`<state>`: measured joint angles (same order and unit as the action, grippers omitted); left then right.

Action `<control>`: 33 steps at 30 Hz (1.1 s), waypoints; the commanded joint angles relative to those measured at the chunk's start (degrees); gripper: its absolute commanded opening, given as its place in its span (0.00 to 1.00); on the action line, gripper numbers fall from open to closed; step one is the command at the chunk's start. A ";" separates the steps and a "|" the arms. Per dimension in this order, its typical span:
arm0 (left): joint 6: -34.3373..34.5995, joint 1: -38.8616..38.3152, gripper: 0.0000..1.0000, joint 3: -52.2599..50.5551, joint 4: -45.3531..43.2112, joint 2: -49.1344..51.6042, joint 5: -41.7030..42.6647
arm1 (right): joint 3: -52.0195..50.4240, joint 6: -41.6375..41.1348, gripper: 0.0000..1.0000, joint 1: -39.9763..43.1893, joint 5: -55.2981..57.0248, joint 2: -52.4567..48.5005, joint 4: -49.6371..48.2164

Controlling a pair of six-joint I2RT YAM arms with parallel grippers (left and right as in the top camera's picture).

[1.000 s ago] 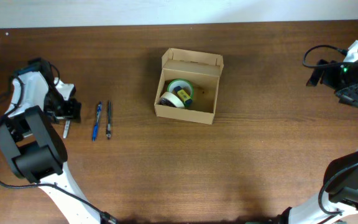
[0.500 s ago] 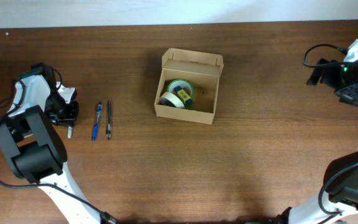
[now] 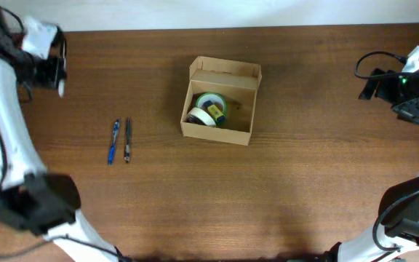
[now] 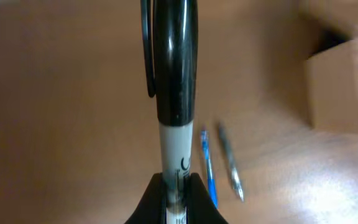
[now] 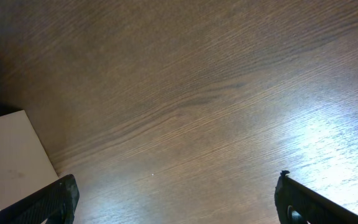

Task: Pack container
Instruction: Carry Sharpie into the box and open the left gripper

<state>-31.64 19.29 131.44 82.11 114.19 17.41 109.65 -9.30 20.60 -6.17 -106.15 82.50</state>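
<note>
The container (image 3: 215, 135), a tan cardboard box with its flap lid open, stands mid-table with tape rolls (image 3: 209, 108) inside. My left gripper (image 3: 55, 73) is raised at the far left corner, shut on a marker (image 3: 62, 88). In the left wrist view the marker (image 4: 176, 93), black cap over a pale barrel, stands pinched between the jaws of the left gripper (image 4: 178, 194), and the container (image 4: 334, 87) is blurred at the right. My right gripper (image 3: 412, 109) hovers at the far right, well away from the box. Its fingers (image 5: 58, 200) stand wide apart over bare wood, nothing between them.
A blue pen (image 3: 113, 140) and a dark pen (image 3: 127, 138) lie side by side on the table left of the box; both show below the marker as the blue pen (image 4: 207, 168) and the dark pen (image 4: 230, 165). A pale flat surface (image 5: 11, 155) sits at the left edge of the right wrist view.
My left gripper closed on the marker beside the pens, then lifted it away toward the far left corner. The right arm has not moved.
</note>
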 commanded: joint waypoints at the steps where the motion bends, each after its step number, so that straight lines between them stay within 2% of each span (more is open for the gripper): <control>1: -14.45 -8.00 0.01 1.40 -1.68 -6.99 7.41 | -0.15 -0.66 0.99 0.11 -0.76 0.00 0.02; 3: -20.55 -15.10 0.01 1.40 -1.73 -8.04 5.11 | -0.15 -0.66 0.99 0.11 -0.76 0.00 0.02; 9: -30.05 -34.62 0.01 0.22 -1.49 -4.28 -6.64 | -0.15 -0.66 0.99 0.11 -0.96 0.00 0.46; 13: -35.54 -41.24 0.01 -0.15 0.42 1.75 -10.82 | -0.15 -0.66 0.99 0.11 -0.96 0.00 0.68; 16: -39.06 -43.32 0.02 -0.15 2.38 6.97 -10.82 | -0.15 -0.66 0.99 0.11 -0.94 0.00 1.33; 22: -40.04 -43.63 0.01 -0.15 2.60 14.25 -8.57 | -0.15 -0.66 0.99 0.11 -0.94 0.00 2.89; 33: -45.27 -43.63 0.01 -3.23 0.59 17.62 -6.91 | -0.15 -0.66 0.99 0.11 -0.94 0.00 4.76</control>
<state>-73.01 -24.58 129.86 83.35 130.58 9.19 109.62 -9.32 20.60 -6.59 -106.15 87.02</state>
